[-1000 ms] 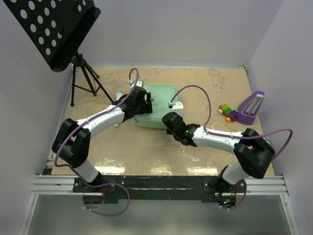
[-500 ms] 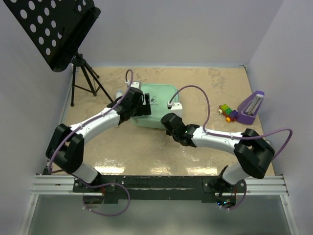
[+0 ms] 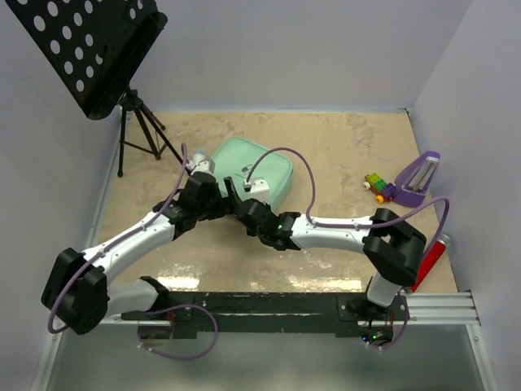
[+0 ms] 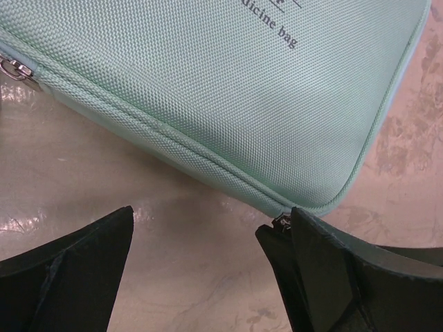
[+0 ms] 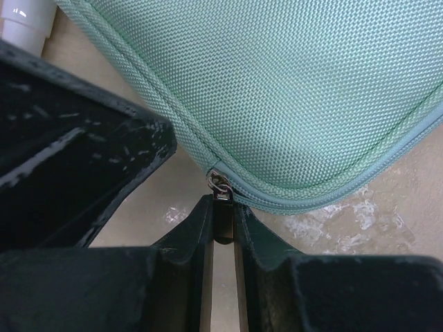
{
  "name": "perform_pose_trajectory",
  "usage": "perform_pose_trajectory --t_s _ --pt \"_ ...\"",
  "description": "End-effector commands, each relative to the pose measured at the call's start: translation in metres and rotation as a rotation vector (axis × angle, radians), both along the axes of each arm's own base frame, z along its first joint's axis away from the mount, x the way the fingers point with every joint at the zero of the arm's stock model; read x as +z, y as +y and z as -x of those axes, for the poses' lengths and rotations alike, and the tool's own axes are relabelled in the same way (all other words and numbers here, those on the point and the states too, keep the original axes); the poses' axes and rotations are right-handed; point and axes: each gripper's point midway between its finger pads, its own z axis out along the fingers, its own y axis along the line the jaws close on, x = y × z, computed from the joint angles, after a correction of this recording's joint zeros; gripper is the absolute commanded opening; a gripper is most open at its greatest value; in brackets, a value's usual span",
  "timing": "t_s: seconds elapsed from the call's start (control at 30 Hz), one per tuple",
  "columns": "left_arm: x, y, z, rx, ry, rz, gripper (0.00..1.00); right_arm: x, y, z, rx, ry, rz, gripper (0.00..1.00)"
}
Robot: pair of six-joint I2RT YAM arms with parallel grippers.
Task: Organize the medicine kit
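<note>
The medicine kit (image 3: 259, 165) is a mint-green fabric case with a zipper, lying turned at an angle on the table middle. My right gripper (image 5: 223, 207) is shut on the small metal zipper pull (image 5: 222, 196) at the kit's near corner (image 5: 277, 90). My left gripper (image 4: 201, 228) stands open just off the kit's near edge (image 4: 208, 83), with only bare table between its fingers. In the top view the two grippers meet at that corner, the left (image 3: 216, 198) beside the right (image 3: 238, 201). In the right wrist view, one left finger (image 5: 76, 152) fills the left side.
A black music stand (image 3: 89, 49) on a tripod (image 3: 140, 134) stands at the back left. A purple wedge (image 3: 419, 177) and coloured toy blocks (image 3: 377, 185) lie at the right. A red object (image 3: 431, 257) sits by the right arm's elbow. A white cylinder (image 5: 24, 17) lies beside the kit.
The kit has turned and slid left. Both grippers have moved left and nearer along its near edge. The left jaws have spread wider and come off the kit.
</note>
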Motion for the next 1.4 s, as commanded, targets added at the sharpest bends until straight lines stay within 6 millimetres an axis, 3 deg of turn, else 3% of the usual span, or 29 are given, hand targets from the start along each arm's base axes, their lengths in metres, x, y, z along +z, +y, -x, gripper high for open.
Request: perform_pose_trajectory --t_s 0.0,0.23,0.6,0.8,1.0,1.07,1.37 --pt "0.001 -0.003 -0.014 0.052 -0.019 0.023 1.0 0.015 0.011 0.001 -0.003 -0.007 -0.063 0.0" --pt "-0.01 -0.005 -0.04 0.092 -0.005 -0.043 0.94 -0.002 -0.022 0.017 -0.018 0.016 -0.026 0.0" --pt "-0.033 0.009 -0.071 0.143 0.042 -0.13 0.7 -0.013 -0.058 0.036 -0.054 0.054 -0.012 0.0" --pt "-0.04 0.009 -0.084 0.129 0.05 -0.135 0.34 -0.012 -0.077 0.039 -0.12 0.06 0.008 0.0" --pt "-0.041 0.011 -0.104 0.126 0.05 -0.132 0.12 -0.009 -0.08 0.045 -0.144 0.094 -0.031 0.0" --pt "-0.039 0.015 -0.115 0.132 0.043 -0.133 0.0 -0.006 -0.078 0.05 -0.134 0.115 -0.062 0.0" --pt "-0.038 0.022 -0.143 0.124 0.046 -0.123 0.0 -0.015 -0.102 0.055 -0.194 0.176 -0.11 0.0"
